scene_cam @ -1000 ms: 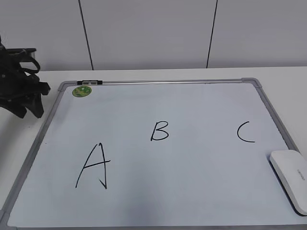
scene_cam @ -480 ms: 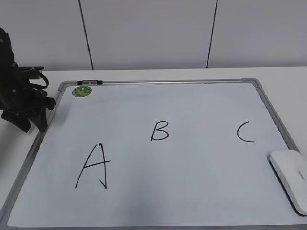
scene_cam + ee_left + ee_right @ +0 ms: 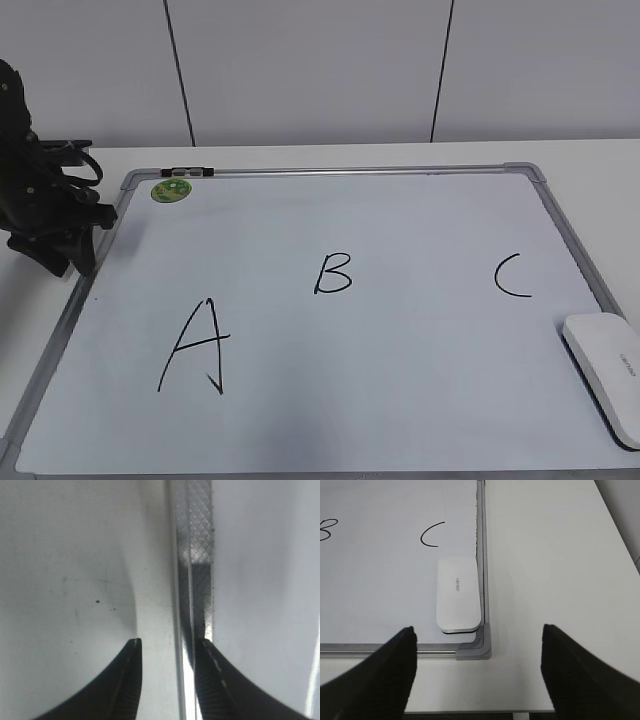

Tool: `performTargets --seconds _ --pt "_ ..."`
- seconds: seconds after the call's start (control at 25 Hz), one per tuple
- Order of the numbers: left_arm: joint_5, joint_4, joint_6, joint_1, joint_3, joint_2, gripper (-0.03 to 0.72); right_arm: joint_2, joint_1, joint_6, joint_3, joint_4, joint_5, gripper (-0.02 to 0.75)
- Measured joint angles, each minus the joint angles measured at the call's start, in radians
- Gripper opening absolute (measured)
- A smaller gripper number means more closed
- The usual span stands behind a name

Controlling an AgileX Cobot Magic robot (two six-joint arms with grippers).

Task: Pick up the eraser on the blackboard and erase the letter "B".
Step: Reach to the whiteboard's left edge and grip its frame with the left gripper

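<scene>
- Exterior view: the eraser [image 3: 604, 373] lies at the blackboard's [image 3: 330, 175] lower right corner, well apart from the letter "B" [image 3: 333, 273].
- Left wrist view: left gripper [image 3: 167, 645] slightly parted astride the frame.
- Right wrist view: right gripper [image 3: 477, 645] spread wide short of the eraser.

Blackboard [image 3: 420, 390]: open surface across middle and near portions, nothing standing above it. Eraser [image 3: 605, 375]: lies flat in near right corner, tight against the right frame; room on its left side and above. Green magnet [image 3: 171, 190]: flat at far left corner. Left gripper [image 3: 62, 262]: stands at the left frame edge, blocking that side. Right gripper [image 3: 477, 667]: fingers spread wide short of the near right corner, clear space between.
</scene>
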Motion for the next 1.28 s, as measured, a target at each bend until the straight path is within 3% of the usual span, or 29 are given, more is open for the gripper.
performTargets --seconds 1.28 --pt "-0.015 -0.026 -0.002 0.000 -0.005 0.020 0.262 0.000 0.000 0.000 0.000 0.000 0.000 0.573"
